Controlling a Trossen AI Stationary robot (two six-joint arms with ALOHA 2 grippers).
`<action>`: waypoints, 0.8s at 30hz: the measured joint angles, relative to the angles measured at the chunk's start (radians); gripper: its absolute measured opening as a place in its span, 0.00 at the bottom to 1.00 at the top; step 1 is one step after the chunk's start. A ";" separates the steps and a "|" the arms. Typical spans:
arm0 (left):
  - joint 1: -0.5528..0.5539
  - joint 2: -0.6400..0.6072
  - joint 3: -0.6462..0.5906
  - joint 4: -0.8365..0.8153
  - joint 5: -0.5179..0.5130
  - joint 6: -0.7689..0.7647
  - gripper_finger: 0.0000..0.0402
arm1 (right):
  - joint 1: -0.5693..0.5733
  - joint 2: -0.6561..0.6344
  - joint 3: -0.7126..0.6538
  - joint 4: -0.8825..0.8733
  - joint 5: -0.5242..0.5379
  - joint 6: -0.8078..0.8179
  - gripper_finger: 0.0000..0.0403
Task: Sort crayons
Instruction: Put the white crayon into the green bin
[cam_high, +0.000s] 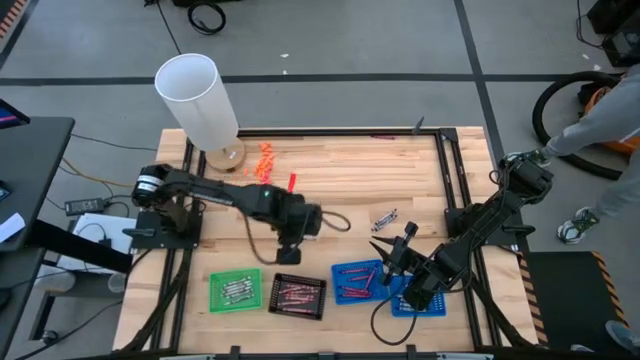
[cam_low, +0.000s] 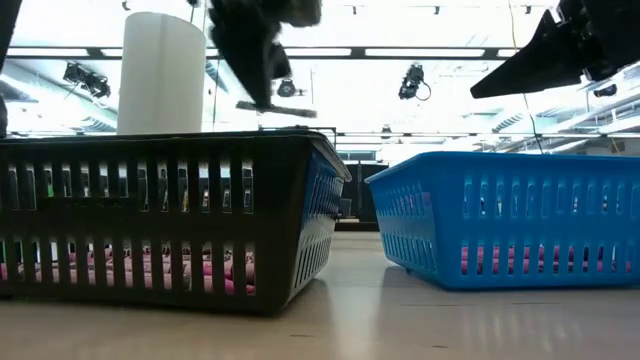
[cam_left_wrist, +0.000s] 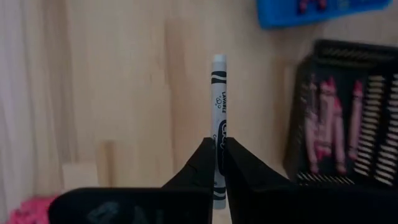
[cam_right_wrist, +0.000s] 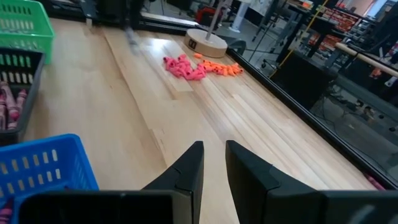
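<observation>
Left tool (cam_left_wrist: 219, 163) pinches a grey crayon (cam_left_wrist: 219, 106) near its lower end, fingers pressed tight on it, crayon standing out straight ahead of the tips. In the high view this tool (cam_high: 292, 238) hangs above the worktop (cam_high: 340, 170) just behind the black tray (cam_high: 298, 296), arm stretched in from the left edge, wrist pointed down. Low view shows it well above the tray rim, so the crayon is carried, not yet dropped. Right tool (cam_right_wrist: 213, 163) holds nothing, fingers a small way apart; it hovers over the blue tray (cam_high: 360, 281) region at the front right (cam_high: 392, 258), arm folded back toward the right rail. Sorting looks well along: green tray (cam_high: 235, 291) holds greyish sticks, black tray holds pink-red ones, blue tray holds reddish ones. Still loose on the worktop: a few grey crayons (cam_high: 385, 219) mid-right. A white cylinder (cam_high: 198, 98) stands at the back left. Judged: the carried grey crayon belongs in the green tray; a few picks remain.
</observation>
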 joint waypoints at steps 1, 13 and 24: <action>-0.021 -0.006 0.000 -0.010 -0.007 -0.017 0.04 | 0.000 0.000 0.000 0.001 -0.001 0.000 0.19; -0.255 -0.014 0.000 -0.216 -0.136 -0.262 0.04 | 0.001 0.000 0.000 0.008 -0.002 0.006 0.19; -0.410 -0.014 0.000 -0.292 -0.159 -0.363 0.05 | 0.001 0.000 0.000 0.046 -0.003 0.009 0.19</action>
